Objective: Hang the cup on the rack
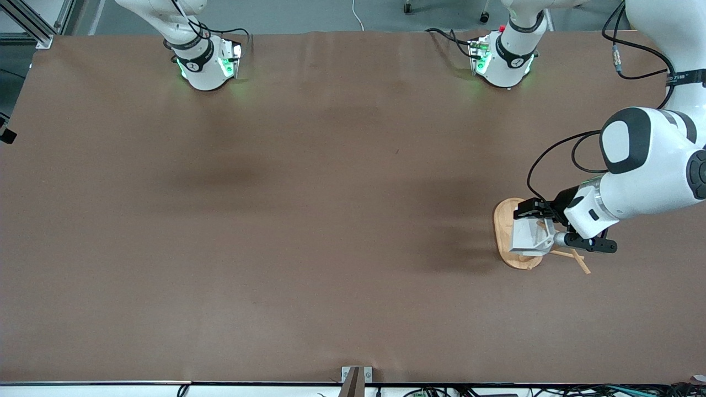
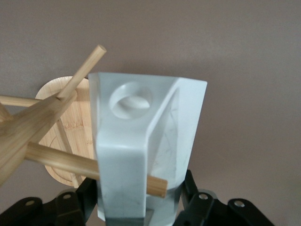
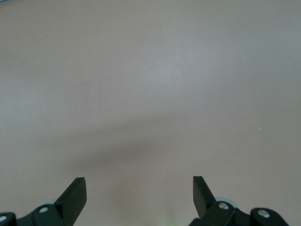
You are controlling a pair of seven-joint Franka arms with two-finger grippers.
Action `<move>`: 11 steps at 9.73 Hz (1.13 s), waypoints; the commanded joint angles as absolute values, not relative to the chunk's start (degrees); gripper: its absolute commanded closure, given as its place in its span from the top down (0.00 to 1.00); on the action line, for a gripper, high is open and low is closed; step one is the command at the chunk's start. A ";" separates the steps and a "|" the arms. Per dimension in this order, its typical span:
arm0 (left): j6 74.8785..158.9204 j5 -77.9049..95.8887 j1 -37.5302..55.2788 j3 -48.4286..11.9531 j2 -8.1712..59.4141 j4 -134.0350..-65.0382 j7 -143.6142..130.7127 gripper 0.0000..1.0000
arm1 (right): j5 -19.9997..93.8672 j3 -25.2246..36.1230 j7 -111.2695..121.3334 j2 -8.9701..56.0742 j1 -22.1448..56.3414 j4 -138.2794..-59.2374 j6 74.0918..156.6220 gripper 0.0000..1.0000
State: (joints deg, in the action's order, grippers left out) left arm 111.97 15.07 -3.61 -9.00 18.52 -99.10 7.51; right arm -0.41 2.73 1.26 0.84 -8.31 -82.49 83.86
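Notably, one cup, white and faceted, was held up in the air over the rack, at the left arm's end of the table.

Orientation: in the left wrist view the cup's long axis ran straight out from the gripper, its polygonal end pointing away from the wrist and its narrower end seated between the fingers. The flat handle tab with its round recess faced that camera. In the front view the cup hung close to upright above the rack's oval base, with its long axis pointing down toward the table.

Hand: the left gripper was pinched on the cup, its black fingers pressed to the two sides of the narrow end. The cup thus projected directly ahead of the fingertips.

Rack: light bamboo, oval flat base resting on the table, central post with thin angled pegs. One peg passed across the cup beneath the tab, its cut tip emerging beside the cup's body; whether it passed through the hole could not be told. Another peg rose beside the cup's polygonal end.

Right gripper: fingers spread wide, nothing between them, over bare table, waiting.
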 commanded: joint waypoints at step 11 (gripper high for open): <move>103.54 14.15 -3.87 -6.51 12.31 -104.41 2.02 1.00 | -0.88 -0.88 1.93 0.26 -9.93 -82.53 85.34 1.00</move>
